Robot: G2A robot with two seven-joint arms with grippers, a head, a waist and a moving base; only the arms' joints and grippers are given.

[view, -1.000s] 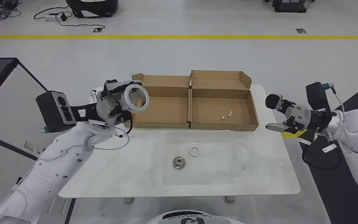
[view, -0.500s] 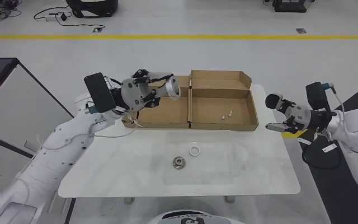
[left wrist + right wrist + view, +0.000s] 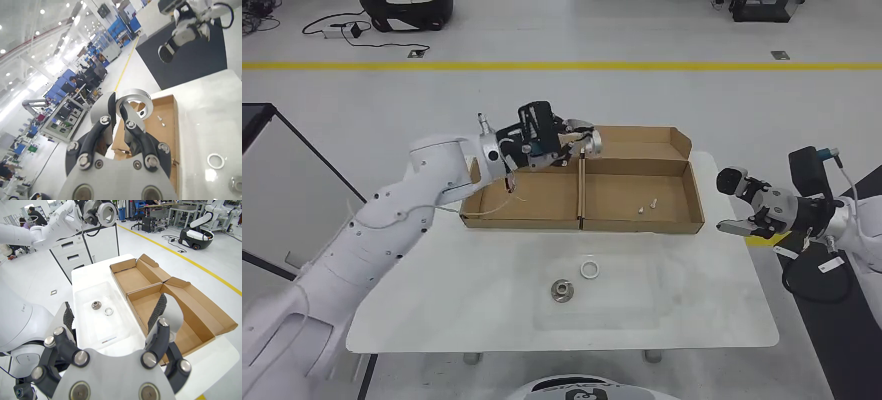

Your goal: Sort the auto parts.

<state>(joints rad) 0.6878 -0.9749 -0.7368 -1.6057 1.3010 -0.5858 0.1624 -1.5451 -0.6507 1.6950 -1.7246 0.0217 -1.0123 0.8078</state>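
- Over the counter's (image 3: 442,310) far edge, above two cardboard boxes (image 3: 532,200), the left pincer (image 3: 580,143) grips a metal ring (image 3: 591,143).
- Nearer the front edge lie a hub (image 3: 561,290) and a small ring (image 3: 590,269).
- Off the right edge, the right pincer (image 3: 734,205) hangs open.

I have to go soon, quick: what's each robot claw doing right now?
Left gripper: shut on the large silver metal ring.
Right gripper: open, holding nothing.

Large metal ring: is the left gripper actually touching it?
Touching. The left wrist view shows the left gripper shut on the large metal ring, with one finger outside its wall and the other inside the hole.
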